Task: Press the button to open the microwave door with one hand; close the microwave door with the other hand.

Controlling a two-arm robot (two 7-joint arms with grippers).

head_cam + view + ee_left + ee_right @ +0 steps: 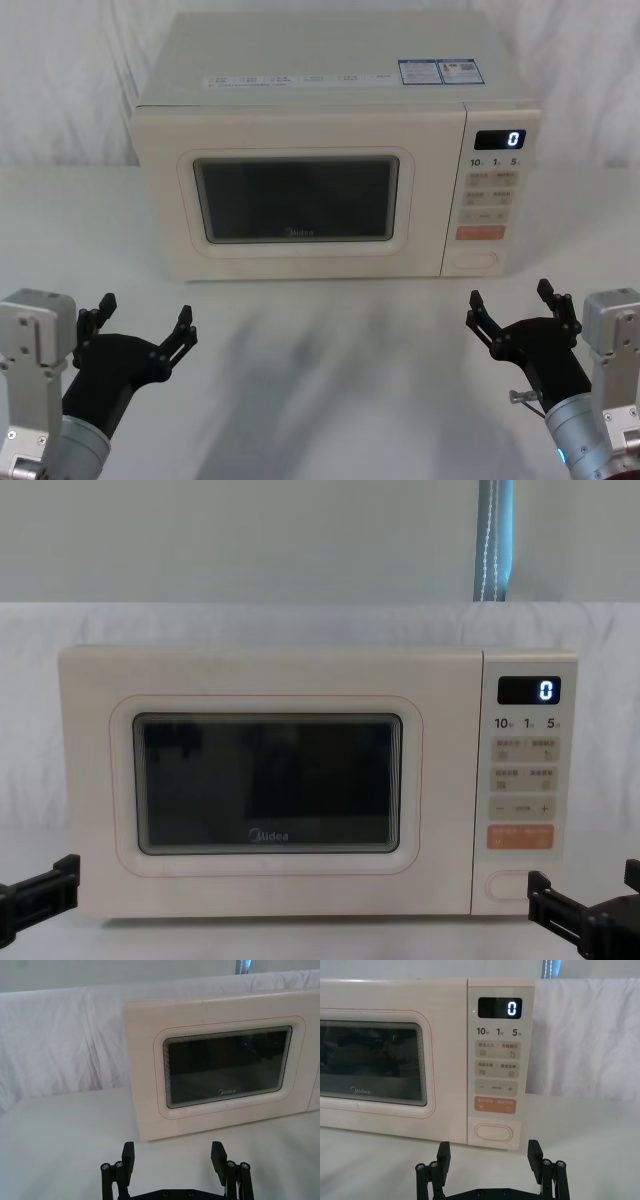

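both grippers spread, left gripper [143,322] and right gripper [515,307] near closed microwave door [296,194], button [475,260] untouched

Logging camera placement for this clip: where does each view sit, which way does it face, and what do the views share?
Head: high, looking down on the microwave door; left gripper and right gripper both open.
Chest: low, level with the door; gripper tips at the lower corners.
Left wrist: behind its own open fingers, facing the door.
Right wrist: behind its own fingers, facing the button and control panel.
Shared: all show the closed door.
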